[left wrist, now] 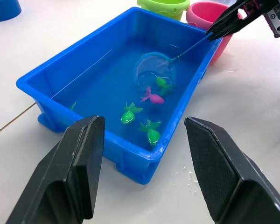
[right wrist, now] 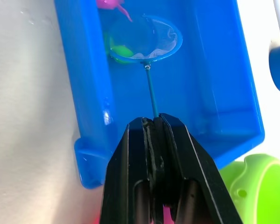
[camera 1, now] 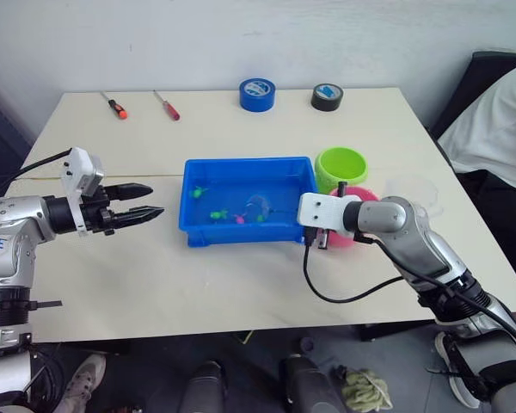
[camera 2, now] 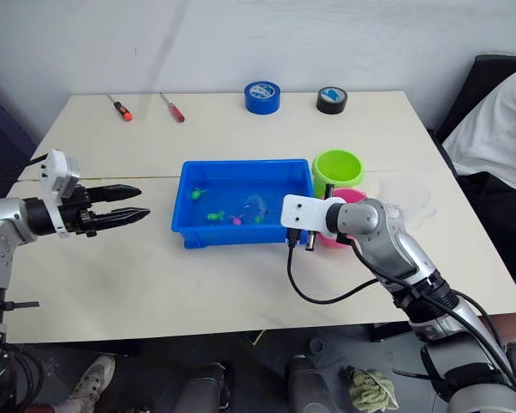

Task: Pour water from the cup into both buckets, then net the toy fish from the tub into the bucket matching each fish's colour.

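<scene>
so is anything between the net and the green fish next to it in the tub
Nothing visible is. The right gripper is shut on the net handle, and the hoop sits in the tub water right against a green fish, with a pink fish just beside it.

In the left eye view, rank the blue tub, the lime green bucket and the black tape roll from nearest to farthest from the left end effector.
1. Blue tub, just beyond the left end effector, at the table's middle.
2. Lime green bucket, past the tub's far right corner.
3. Black tape roll, at the table's back edge, right of the blue tape roll.
</scene>
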Available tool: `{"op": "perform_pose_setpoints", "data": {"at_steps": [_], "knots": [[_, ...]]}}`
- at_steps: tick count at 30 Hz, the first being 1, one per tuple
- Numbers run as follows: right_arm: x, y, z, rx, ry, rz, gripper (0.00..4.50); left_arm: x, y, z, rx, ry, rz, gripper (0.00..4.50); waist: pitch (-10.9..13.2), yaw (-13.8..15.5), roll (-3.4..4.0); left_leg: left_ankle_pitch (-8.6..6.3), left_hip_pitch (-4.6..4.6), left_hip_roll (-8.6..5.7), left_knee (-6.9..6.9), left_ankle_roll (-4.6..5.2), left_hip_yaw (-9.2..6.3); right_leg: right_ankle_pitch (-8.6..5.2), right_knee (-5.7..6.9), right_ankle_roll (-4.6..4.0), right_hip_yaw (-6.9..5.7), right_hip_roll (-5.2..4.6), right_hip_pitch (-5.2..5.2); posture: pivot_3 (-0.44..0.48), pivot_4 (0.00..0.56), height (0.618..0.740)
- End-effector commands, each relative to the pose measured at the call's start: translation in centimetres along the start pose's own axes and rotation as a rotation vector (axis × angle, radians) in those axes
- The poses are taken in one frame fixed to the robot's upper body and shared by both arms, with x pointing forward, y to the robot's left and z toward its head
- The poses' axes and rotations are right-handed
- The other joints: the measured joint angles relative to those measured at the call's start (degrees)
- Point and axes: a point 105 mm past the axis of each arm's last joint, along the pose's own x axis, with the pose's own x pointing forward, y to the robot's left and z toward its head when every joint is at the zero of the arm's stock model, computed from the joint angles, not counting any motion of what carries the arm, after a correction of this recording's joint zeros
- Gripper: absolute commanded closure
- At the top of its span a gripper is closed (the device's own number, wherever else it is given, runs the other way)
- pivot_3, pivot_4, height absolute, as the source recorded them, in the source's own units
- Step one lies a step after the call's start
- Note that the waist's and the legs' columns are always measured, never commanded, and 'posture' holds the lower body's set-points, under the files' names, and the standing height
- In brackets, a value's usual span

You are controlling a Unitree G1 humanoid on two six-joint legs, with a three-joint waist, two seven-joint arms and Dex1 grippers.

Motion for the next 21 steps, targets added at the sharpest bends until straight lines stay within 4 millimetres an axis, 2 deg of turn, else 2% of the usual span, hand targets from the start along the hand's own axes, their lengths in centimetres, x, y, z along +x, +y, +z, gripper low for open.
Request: {"op": "perform_pose_setpoints", "data": {"at_steps": [1, 5, 9, 11, 14, 21], "knots": [[0.1, 0.0, 1.7, -0.052, -0.055, 0.023, 4.5, -0.9, 0.0, 1.5, 0.044, -0.035, 0.021, 1.47, 0.0, 0.0, 0.0, 0.0, 0.0, 0.01, 0.0, 0.0, 0.0, 0.0, 0.0, 0.0, 0.0, 0.0, 0.0, 0.0, 0.15, 0.734], [0.6, 0.2, 2.5, -0.043, -0.087, 0.05, 4.5, -1.1, -0.1, 1.4, 0.042, -0.034, 0.028, 1.47, 0.0, 0.0, 0.0, 0.0, 0.0, -0.01, 0.0, 0.0, 0.0, 0.0, -0.01, 0.0, 0.0, -0.04, 0.01, 0.0, 0.15, 0.734], [1.1, -0.3, 3.3, 0.121, -0.129, 0.062, 4.5, -1.3, -0.2, 1.4, 0.039, -0.034, 0.035, 1.47, 0.0, -0.1, 0.0, 0.0, 0.0, 0.03, -0.02, -0.01, -0.03, 0.0, 0.0, 0.0, -0.02, -0.04, 0.0, 0.0, 0.15, 0.734], [0.9, -1.0, 3.3, 0.273, -0.142, 0.078, 4.5, -1.4, -0.3, 1.3, 0.038, -0.032, 0.039, 1.47, 0.0, -0.1, 0.0, -0.01, 0.0, 0.05, -0.03, -0.01, -0.03, 0.0, -0.01, -0.01, -0.03, -0.05, 0.0, 0.0, 0.15, 0.734], [0.2, -1.6, 2.9, 0.388, -0.138, 0.111, 4.5, -1.5, -0.3, 1.4, 0.037, -0.031, 0.043, 1.47, 0.0, 0.1, 0.0, -0.01, -0.01, 0.01, -0.03, -0.01, -0.04, 0.0, -0.03, -0.01, -0.04, -0.11, 0.0, 0.0, 0.15, 0.734], [-0.8, -3.2, 2.0, 0.515, -0.111, 0.096, 4.5, -1.5, -0.1, 1.5, 0.041, -0.031, 0.045, 1.47, 0.0, 0.0, 0.0, -0.02, -0.01, 0.01, -0.11, -0.01, -0.06, -0.02, -0.13, -0.03, -0.07, -0.15, 0.0, 0.0, 0.15, 0.734]]}}
